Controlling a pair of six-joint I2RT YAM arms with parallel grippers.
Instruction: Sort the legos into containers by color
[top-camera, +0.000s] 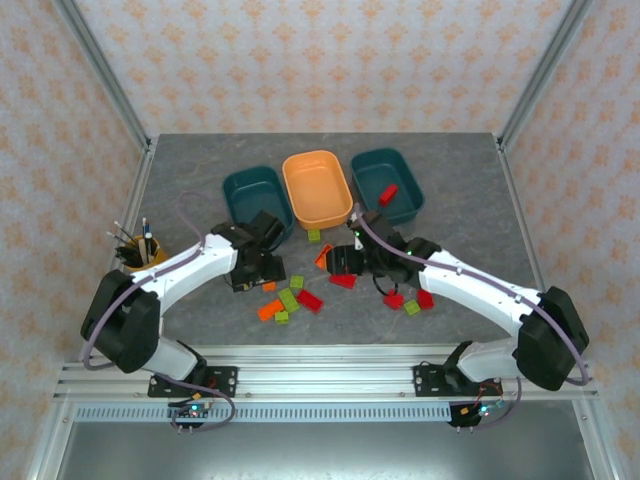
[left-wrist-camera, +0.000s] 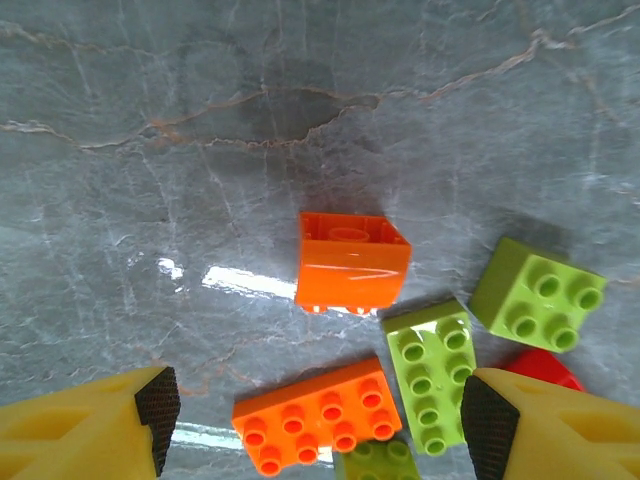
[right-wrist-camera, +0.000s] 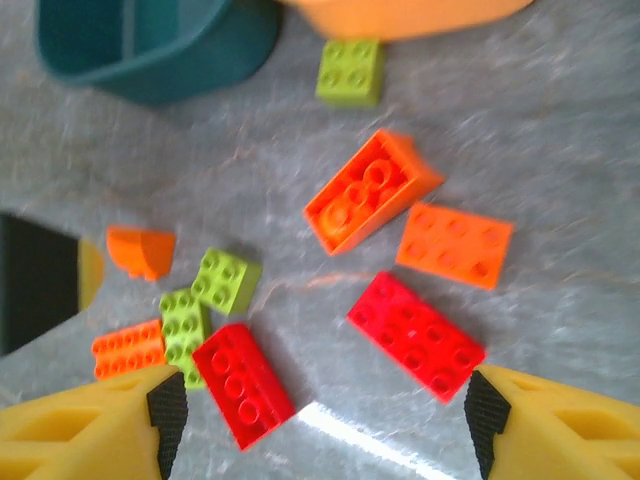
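Three trays stand at the back: a teal tray (top-camera: 255, 195), an orange tray (top-camera: 317, 187), and a second teal tray (top-camera: 385, 185) holding one red lego (top-camera: 387, 194). Red, orange and lime legos lie scattered on the table between the arms. My left gripper (top-camera: 256, 272) hangs open just behind a tipped orange lego, with an orange 2x4 lego and lime legos (left-wrist-camera: 432, 375) further to the front. My right gripper (right-wrist-camera: 325, 420) is open over two orange legos (right-wrist-camera: 242, 383) (right-wrist-camera: 415, 335); nothing is held.
A yellow pen cup (top-camera: 140, 255) stands at the left by my left arm. More legos (top-camera: 412, 307) lie under my right forearm. A lime lego (right-wrist-camera: 349, 70) sits just in front of the orange tray (right-wrist-camera: 400, 12).
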